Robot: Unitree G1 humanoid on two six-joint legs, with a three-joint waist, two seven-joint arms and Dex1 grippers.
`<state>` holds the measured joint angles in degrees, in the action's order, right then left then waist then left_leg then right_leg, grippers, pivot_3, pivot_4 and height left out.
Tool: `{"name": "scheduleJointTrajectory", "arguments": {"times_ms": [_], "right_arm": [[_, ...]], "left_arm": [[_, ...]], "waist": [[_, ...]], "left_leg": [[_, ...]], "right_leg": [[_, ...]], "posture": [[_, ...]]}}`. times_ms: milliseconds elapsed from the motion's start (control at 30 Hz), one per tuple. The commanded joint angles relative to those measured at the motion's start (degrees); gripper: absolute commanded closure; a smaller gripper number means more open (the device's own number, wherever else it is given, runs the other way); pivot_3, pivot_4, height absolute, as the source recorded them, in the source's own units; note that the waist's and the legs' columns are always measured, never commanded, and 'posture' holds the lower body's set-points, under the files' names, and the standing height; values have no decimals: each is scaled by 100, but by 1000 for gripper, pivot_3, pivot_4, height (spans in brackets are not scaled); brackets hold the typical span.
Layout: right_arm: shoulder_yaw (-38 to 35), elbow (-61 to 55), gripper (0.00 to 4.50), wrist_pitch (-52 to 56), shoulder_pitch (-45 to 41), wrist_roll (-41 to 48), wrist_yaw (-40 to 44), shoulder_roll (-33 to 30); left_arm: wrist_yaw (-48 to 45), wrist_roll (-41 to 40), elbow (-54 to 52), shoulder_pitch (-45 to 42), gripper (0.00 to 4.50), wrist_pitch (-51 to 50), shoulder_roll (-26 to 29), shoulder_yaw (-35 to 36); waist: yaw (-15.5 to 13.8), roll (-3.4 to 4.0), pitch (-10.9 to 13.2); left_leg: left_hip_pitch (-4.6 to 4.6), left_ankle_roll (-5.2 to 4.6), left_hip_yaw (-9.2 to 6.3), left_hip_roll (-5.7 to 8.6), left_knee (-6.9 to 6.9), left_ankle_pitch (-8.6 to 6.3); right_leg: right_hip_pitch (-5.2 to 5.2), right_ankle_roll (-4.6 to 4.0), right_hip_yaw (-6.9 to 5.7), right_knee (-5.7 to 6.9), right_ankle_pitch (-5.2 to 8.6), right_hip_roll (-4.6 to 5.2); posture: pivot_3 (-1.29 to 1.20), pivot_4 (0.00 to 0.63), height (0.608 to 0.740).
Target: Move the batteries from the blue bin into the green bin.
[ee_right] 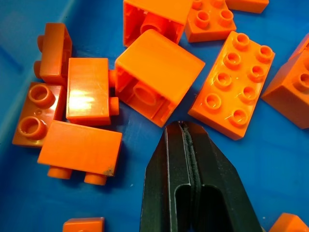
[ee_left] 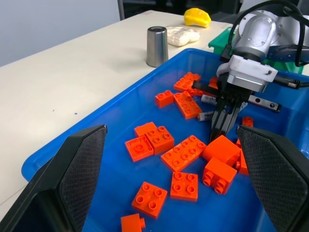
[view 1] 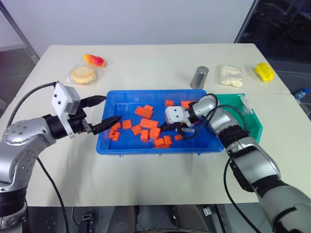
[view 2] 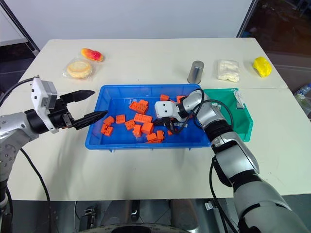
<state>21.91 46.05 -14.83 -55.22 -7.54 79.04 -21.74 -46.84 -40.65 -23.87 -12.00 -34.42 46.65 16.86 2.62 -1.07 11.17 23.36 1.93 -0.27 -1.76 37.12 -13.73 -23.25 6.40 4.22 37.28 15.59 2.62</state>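
The blue bin (view 1: 146, 149) sits mid-table, scattered with orange blocks (view 1: 146, 124). Two small silver batteries (ee_left: 207, 99) lie on its floor among the blocks, just behind my right gripper (ee_left: 219, 131). That gripper reaches down into the bin; its fingers (ee_right: 166, 159) are shut tight with nothing between them, tips just above the blue floor beside an orange block (ee_right: 157, 79). My left gripper (view 1: 109, 108) hangs open at the bin's left rim, empty. The green bin (view 1: 252, 121) stands against the blue bin's right side.
A grey metal can (view 1: 199, 76) stands behind the blue bin. A white bag (view 1: 231, 75) and a yellow object (view 1: 264, 71) lie at the back right; a wrapped pastry (view 1: 83, 74) and a red-yellow item (view 1: 95, 60) lie at the back left.
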Motion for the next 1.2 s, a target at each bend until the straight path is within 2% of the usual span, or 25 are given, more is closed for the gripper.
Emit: {"name": "scheduleJointTrajectory", "arguments": {"times_ms": [33,200,233,333,467,700,833,1000,1200], "right_arm": [[-192,-335,4463,212,-163,174,64,-94],[-401,-461,4463,424,-333,316,-57,-157],[-447,-548,4229,565,-354,367,-10,-220],[-483,-942,3196,872,-303,383,69,-430],[-498,-1729,1189,1414,-105,397,43,-715],[-466,-2869,1189,2518,465,322,-143,-1161],[-392,-3092,1189,2908,656,233,-289,-1262],[-295,-2758,1189,3208,640,83,-601,-1138],[-53,-2389,1189,3428,538,15,-560,-1012]], "left_arm": [[25,-7,-142,2,0,141,-33,134],[12,36,-82,-20,0,181,-87,78],[-3,50,-57,-27,0,197,-93,62],[-34,69,-18,-35,0,230,-93,36],[-67,83,-1,-23,0,247,-88,53],[-101,132,39,-9,0,290,-121,31],[-119,184,95,-48,0,342,-177,-46],[-161,337,186,-101,0,457,-246,-225],[-125,391,213,-145,0,498,-316,-266]], "waist": [[-1,0,0],[-1,1,1],[-1,1,1],[-9,1,1],[-8,2,2],[-17,2,2],[-7,1,2],[-9,1,2],[-9,0,2]], "left_leg": [[1,0,0,0,0,0],[3,0,0,0,0,0],[2,0,0,0,0,0],[3,0,0,0,-1,0],[7,0,0,0,-2,0],[8,0,1,0,-2,0],[8,0,2,1,-1,0],[8,0,3,1,-1,0],[9,0,3,0,-1,0]], "right_leg": [[0,0,0,0,0,0],[-3,0,0,0,0,0],[-3,0,0,0,0,0],[-5,0,0,0,0,0],[-8,0,0,-1,0,1],[-9,0,0,-2,0,0],[-9,0,0,-2,0,0],[-11,-1,0,-2,1,-1],[-11,-1,0,-3,1,-1]], "posture": [[0,150,740],[0,150,740],[0,150,740],[0,150,740],[0,150,740],[0,150,740],[0,150,740],[0,150,740],[0,150,740]]}}
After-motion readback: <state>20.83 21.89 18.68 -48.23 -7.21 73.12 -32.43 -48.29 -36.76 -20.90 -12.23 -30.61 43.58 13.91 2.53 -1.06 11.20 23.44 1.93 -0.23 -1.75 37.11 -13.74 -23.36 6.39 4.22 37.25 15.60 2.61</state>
